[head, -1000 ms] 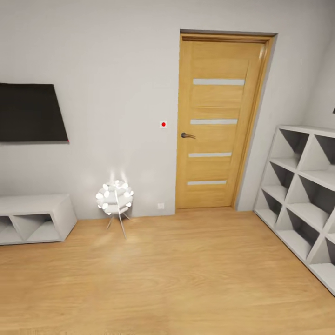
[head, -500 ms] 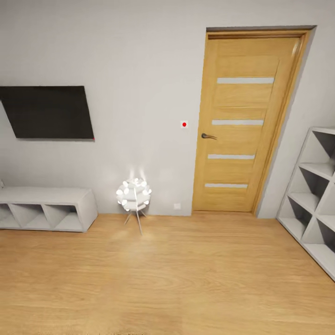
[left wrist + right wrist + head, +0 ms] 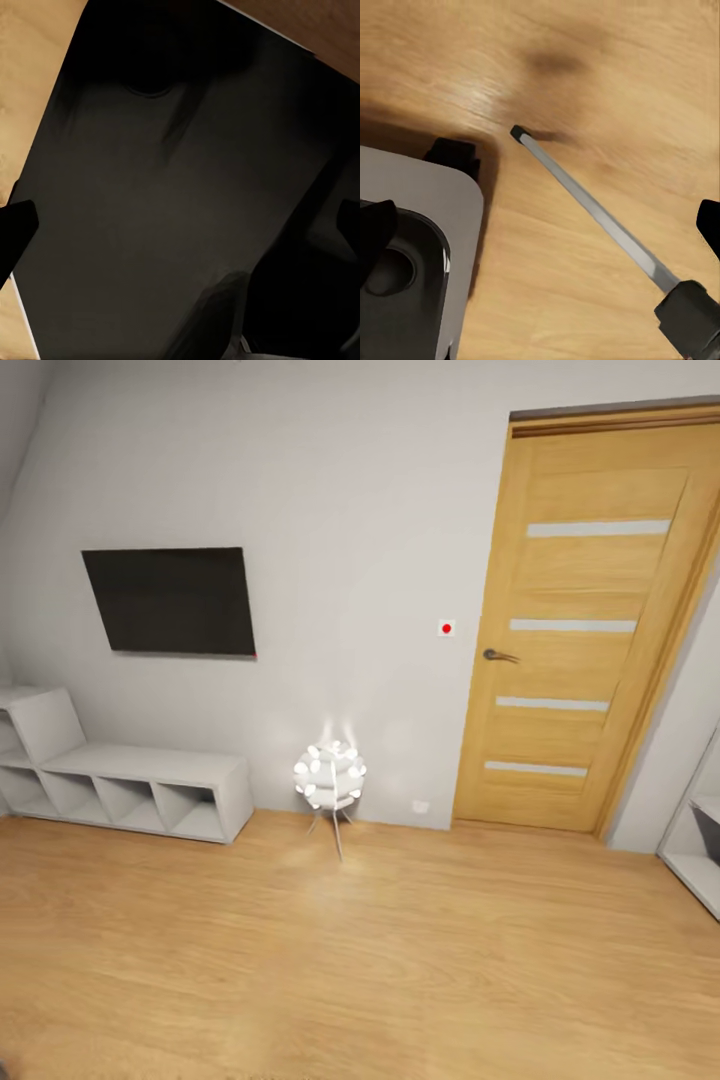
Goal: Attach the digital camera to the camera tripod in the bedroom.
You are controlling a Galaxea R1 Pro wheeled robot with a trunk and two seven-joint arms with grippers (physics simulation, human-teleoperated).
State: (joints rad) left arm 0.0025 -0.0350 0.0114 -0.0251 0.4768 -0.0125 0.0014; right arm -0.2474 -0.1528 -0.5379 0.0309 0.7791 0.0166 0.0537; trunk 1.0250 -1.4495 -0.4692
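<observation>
Head camera faces a pale grey wall (image 3: 330, 510) of the bedroom, across bare wood floor (image 3: 360, 960). The white ball lamp (image 3: 329, 774) stands on thin legs against the wall (not the tripod we want, mind). From the lamp, the dark wall screen (image 3: 170, 601) hangs at 10 o'clock, the low white cubby unit (image 3: 150, 785) sits at 9 o'clock, and the wood door (image 3: 590, 630) stands shut at 3 o'clock with a red-dotted switch (image 3: 447, 627) just beside its frame. A corner of a white shelf (image 3: 695, 860) shows further out at 3 o'clock.

On the right wrist camera, the right claw (image 3: 543, 225) is spread wide with nothing between its tips. Beyond it lies floor and a slim silver-grey rod with a black foot and black collar. I judge it to be one leg of the camera tripod (image 3: 592, 206), its foot just touching the boards beside the robot's grey base (image 3: 435, 202). What carries it, I cannot tell.

The left claw (image 3: 180, 221) is also released and points at a broad dark panel (image 3: 165, 210), likely tucked in over the robot's own body for travel.

Where the digital camera is, I cannot tell. My read is that the robot is scanning for it, arms stowed low to keep clear of the furniture.
</observation>
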